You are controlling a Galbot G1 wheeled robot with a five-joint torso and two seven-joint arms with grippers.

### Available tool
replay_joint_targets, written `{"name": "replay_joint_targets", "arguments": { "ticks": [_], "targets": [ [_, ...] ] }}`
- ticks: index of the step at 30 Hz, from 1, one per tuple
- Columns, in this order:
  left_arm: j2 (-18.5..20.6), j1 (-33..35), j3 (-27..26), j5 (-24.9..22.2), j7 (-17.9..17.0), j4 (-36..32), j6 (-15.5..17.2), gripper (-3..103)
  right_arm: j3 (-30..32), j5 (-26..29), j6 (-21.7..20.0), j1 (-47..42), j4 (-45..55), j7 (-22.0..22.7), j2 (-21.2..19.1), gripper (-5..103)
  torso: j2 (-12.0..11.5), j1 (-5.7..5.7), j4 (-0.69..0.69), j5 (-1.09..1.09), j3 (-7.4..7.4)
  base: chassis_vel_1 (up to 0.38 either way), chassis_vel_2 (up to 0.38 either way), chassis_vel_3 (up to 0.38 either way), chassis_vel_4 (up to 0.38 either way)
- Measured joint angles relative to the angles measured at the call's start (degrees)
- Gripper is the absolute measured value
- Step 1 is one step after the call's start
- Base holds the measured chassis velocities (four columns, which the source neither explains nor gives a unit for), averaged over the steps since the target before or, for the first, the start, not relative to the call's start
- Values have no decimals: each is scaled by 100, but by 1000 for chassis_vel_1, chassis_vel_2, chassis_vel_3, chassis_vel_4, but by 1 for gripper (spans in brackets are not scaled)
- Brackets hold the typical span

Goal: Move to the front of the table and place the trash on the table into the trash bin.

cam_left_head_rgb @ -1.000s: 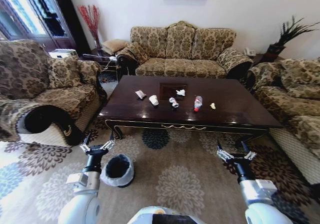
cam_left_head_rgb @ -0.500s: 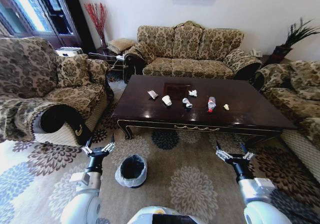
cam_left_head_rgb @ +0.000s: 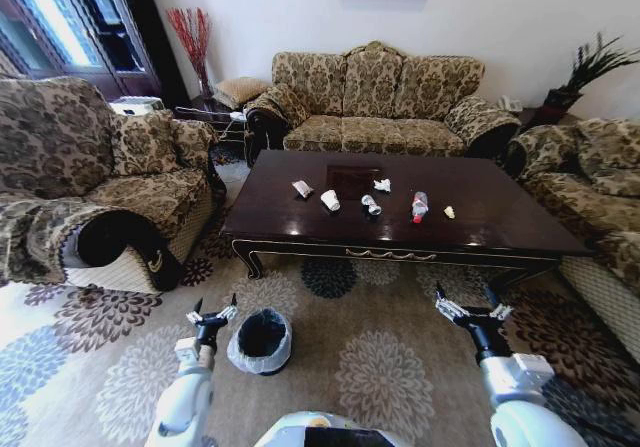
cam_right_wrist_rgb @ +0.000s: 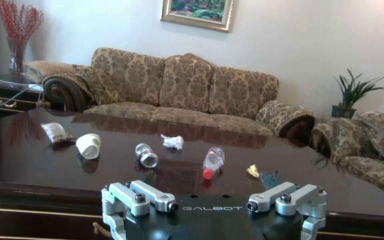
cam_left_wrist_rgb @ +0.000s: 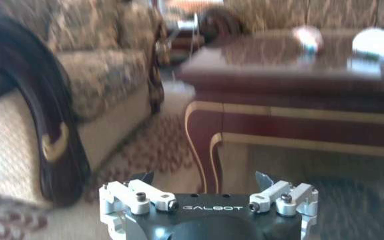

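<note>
Room, head view: three floral sofas stood round the table (cam_left_head_rgb: 480,217), one at 12 o'clock (cam_left_head_rgb: 375,92), one at 9 (cam_left_head_rgb: 90,182), one at 3 (cam_left_head_rgb: 590,182). A patterned rug (cam_left_head_rgb: 385,362) covered the floor at 6 o'clock.

Table: glossy dark brown top, gold-trimmed apron, carved legs. The left wrist view alone showed its corner leg (cam_left_wrist_rgb: 209,150) close up; the right wrist view alone looked level across the top.

Bin (cam_left_head_rgb: 262,339): on the rug at 7 o'clock of the table, black inside, pale liner over the rim, just beside the left gripper (cam_left_head_rgb: 212,317).

Trash, in a loose row across the middle of the top, all apart:
- bottle (cam_left_head_rgb: 419,206), clear, lying down; in the right wrist view (cam_right_wrist_rgb: 213,161) its red cap pointed toward the camera.
- cup (cam_left_head_rgb: 331,200), white, on its side; open mouth seen from the right wrist (cam_right_wrist_rgb: 88,145).
- wrapper (cam_left_head_rgb: 303,189) at the 9 o'clock end.
- silvery piece (cam_left_head_rgb: 371,205) between cup and bottle.
- crumpled paper (cam_left_head_rgb: 382,185) toward 12 o'clock.
- yellow scrap (cam_left_head_rgb: 449,212) at the 3 o'clock end.

Grippers: left, over the rug short of the table, fingers spread wide, holding nothing. Right gripper (cam_left_head_rgb: 473,310), over the rug at 5 o'clock of the table, likewise spread wide and empty.
</note>
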Motion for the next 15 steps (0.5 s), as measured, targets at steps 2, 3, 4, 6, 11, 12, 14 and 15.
{"name": "replay_joint_targets", "arguments": {
  "ticks": [2,3,4,6,11,12,14,15],
  "targets": [
    [-41,-157,130,35,38,438,28,100,38,-1,0,-51,-2,25,-14,100,0,0,0,1,0,0,0,0,0],
    [-41,-157,130,35,38,438,28,100,38,-1,0,-51,-2,25,-14,100,0,0,0,1,0,0,0,0,0],
    [-52,-258,197,53,70,682,29,100,51,-8,1,-73,-11,45,-19,100,0,-1,0,-1,0,0,0,0,0],
    [-48,-444,267,121,158,1066,28,100,57,-33,8,-93,-22,75,-18,100,0,0,-1,0,0,0,0,0,0],
    [53,-671,377,164,413,1471,244,100,22,-85,7,-105,-18,85,21,100,0,0,0,0,0,0,0,0,0],
    [92,-747,417,168,466,1565,318,100,3,-115,7,-109,-14,88,40,100,0,0,0,0,0,0,0,0,0],
    [126,-866,445,179,490,1736,370,100,-20,-151,7,-120,-8,92,64,100,0,0,0,1,0,0,0,0,0],
    [175,-1047,450,220,505,2023,417,100,-30,-188,8,-148,5,96,94,100,0,0,-1,-1,0,0,0,0,0]
  ]
}}
